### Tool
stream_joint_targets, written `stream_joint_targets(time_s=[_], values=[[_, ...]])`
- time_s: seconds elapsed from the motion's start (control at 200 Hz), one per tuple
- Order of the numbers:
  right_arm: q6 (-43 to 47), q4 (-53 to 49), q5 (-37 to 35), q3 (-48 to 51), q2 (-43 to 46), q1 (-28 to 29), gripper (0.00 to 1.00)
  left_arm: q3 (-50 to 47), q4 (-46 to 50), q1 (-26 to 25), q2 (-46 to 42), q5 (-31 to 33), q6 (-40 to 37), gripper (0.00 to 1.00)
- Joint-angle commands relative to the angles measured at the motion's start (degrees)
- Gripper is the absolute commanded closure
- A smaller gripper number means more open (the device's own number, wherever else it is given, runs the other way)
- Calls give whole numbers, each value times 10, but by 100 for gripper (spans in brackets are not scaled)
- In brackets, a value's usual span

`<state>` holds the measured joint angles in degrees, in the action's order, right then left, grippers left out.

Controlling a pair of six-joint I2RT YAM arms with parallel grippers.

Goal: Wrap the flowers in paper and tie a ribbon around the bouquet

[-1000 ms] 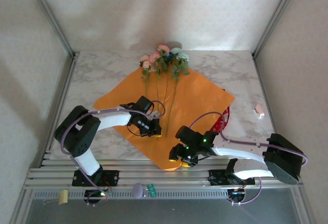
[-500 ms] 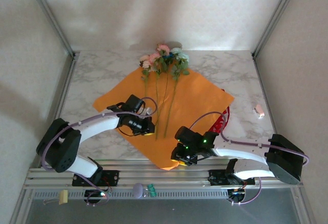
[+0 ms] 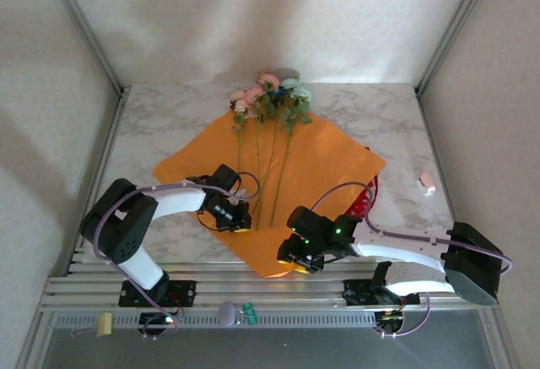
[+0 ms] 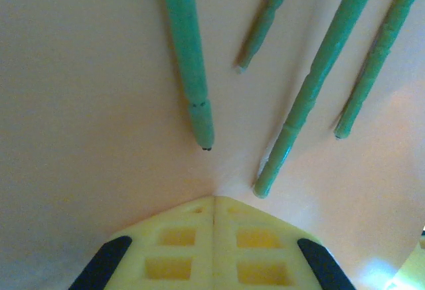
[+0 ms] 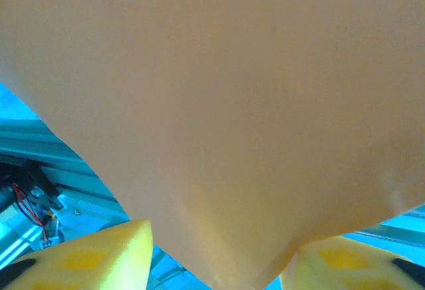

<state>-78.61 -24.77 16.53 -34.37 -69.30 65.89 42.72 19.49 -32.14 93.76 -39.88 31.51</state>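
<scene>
The left hand [image 3: 236, 219], closed on nothing, has slid slightly nearer across the orange paper [image 3: 325, 160], beside the stem ends of the flowers [image 3: 272, 97]. The right hand [image 3: 294, 260], jaws apart, still straddles the paper's near corner.

**SURFACE AND MATERIAL FINDINGS**

Paper [image 3: 325, 166]: thin orange sheet, matt, smooth, faintly creased. Flowers [image 3: 270, 99]: stems of green moulded plastic, slight sheen. Table [image 3: 160, 124]: marble-pattern, smooth. Rails [image 3: 253, 289]: ribbed bare metal. Left gripper [image 4: 214, 202] fingers [image 4: 255, 237]: yellow matt plastic.

ribbon [image 3: 372, 190] mostly hidden, flowers' stems [image 4: 191, 71] cropped
</scene>
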Motion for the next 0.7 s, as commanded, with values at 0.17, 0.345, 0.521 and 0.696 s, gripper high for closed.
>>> stream_joint_targets(time_s=[0.17,0.345,0.521,0.696], values=[[89,-43,-64,-56,-66,67,41,-14,15,2,6,20,-25,100],[45,-10,-72,-80,-88,67,61,-12,16,3,4,20,-27,100],[-31,-76,-65,-98,-61,55,100,-11,19,4,6,29,-30,100],[-155,-20,-56,-53,8,3,100,-3,32,4,9,43,-41,100]])
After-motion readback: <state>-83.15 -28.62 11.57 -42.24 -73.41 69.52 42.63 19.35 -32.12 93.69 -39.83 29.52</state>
